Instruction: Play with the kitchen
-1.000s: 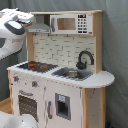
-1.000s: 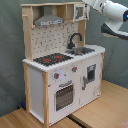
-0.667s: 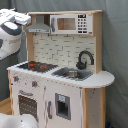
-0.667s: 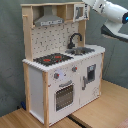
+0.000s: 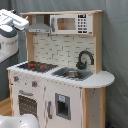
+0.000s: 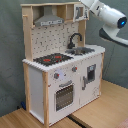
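the kitchen stands upright on a wooden tabletop, seen from opposite sides in both exterior views. nearest in the second exterior view is the oven door. above it sits the black-red hob, and beside that the grey sink with the black tap curving over it. farther up are the hood and the microwave shelf.

the arm is high by the top shelf at the second exterior view's right. its pincer appears at the first exterior view's upper left, just beside the hood; spread or pressed together cannot be told.

risk, as judged: the toy is tall and probably light, so a sideways push at the top could tip or slide it. an advance near the hood could strike the frame.
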Controlling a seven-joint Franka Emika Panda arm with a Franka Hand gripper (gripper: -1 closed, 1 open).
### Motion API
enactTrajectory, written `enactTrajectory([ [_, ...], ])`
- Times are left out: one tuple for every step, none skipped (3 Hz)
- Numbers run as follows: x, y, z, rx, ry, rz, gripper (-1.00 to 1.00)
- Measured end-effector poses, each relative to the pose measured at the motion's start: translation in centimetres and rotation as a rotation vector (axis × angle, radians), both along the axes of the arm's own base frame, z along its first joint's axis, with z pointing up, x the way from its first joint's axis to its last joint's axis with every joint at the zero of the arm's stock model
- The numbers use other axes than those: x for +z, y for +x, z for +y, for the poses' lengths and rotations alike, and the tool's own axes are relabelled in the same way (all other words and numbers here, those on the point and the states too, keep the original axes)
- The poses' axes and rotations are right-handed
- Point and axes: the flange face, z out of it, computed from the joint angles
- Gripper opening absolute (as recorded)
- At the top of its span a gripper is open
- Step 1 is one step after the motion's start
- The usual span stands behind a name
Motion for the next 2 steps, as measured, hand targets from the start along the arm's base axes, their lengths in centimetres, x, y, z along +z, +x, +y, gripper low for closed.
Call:
enactTrajectory([
  [-0.79, 0.46, 0.51, -0.020, 0.064, -0.017, 1.00],
  [-1.53, 1.01, 1.02, -0.041, 0.125, -0.041, 1.00],
])
